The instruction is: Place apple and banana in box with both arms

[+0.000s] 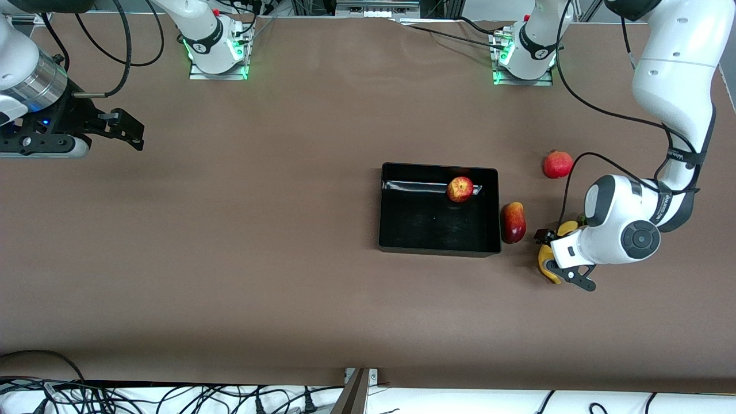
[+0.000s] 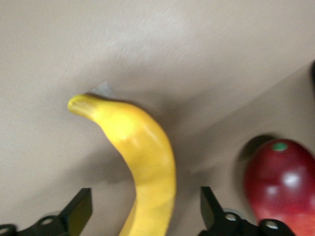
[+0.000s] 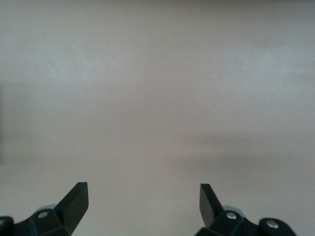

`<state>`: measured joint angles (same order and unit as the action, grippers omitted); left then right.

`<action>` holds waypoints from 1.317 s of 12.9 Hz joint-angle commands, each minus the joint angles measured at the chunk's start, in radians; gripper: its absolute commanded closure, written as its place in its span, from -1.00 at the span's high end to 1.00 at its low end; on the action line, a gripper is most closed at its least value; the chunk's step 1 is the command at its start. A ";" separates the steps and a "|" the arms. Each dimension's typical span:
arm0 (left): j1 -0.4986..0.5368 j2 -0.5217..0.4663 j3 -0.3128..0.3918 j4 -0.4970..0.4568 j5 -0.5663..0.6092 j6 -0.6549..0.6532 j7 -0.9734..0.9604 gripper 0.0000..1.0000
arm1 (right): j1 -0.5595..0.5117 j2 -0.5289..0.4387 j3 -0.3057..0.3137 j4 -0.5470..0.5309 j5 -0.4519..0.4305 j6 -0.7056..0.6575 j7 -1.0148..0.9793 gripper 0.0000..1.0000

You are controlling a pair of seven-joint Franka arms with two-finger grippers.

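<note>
With the apple already in the box, the banana lies on the worktop beside it between the left tool's open fingers, best closed squarely at mid-length, while the right tool waits open.

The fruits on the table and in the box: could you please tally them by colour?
Red mottled with yellow: 1, the apple in the box.
Plain red: 1, the round fruit.
Dark red: 1, the elongated fruit.
Yellow: 1, the banana, between the open left gripper's fingers.
Total: 4.
</note>
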<state>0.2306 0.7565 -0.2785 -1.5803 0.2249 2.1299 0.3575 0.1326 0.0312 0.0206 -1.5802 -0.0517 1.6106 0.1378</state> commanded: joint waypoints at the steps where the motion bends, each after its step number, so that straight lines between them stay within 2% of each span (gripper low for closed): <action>1: 0.015 0.012 -0.013 -0.006 0.022 0.007 0.032 -0.75 | -0.011 0.003 0.015 0.014 -0.002 -0.005 0.003 1.00; 2: 0.015 0.010 -0.011 -0.006 0.024 0.005 0.034 -1.00 | -0.011 0.003 0.015 0.015 -0.002 -0.005 0.003 1.00; 6: 0.021 -0.020 -0.017 0.006 0.024 -0.014 0.026 -1.00 | -0.011 0.003 0.016 0.016 -0.002 -0.005 0.003 1.00; 7: 0.012 -0.055 -0.024 0.020 0.021 -0.069 0.023 -1.00 | -0.011 0.003 0.016 0.016 0.000 -0.003 0.003 1.00; 10: -0.060 -0.089 -0.048 0.201 0.002 -0.339 -0.040 -1.00 | -0.010 0.003 0.016 0.016 -0.002 -0.003 0.003 1.00; 12: -0.161 -0.091 -0.048 0.307 -0.063 -0.508 -0.219 -1.00 | -0.010 0.003 0.016 0.016 0.000 -0.005 0.003 1.00; 13: -0.218 -0.091 -0.047 0.330 -0.109 -0.546 -0.330 -1.00 | -0.010 0.003 0.016 0.016 -0.002 -0.005 0.002 1.00; 15: -0.322 -0.076 -0.047 0.332 -0.156 -0.544 -0.559 -1.00 | -0.010 0.003 0.016 0.016 -0.002 -0.006 0.002 1.00; 17: -0.411 -0.045 -0.045 0.316 -0.222 -0.445 -0.725 -1.00 | -0.010 0.003 0.016 0.016 -0.002 -0.006 0.002 1.00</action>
<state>-0.1204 0.6671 -0.3398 -1.2830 0.0517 1.6260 -0.2485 0.1326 0.0313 0.0255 -1.5798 -0.0517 1.6113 0.1379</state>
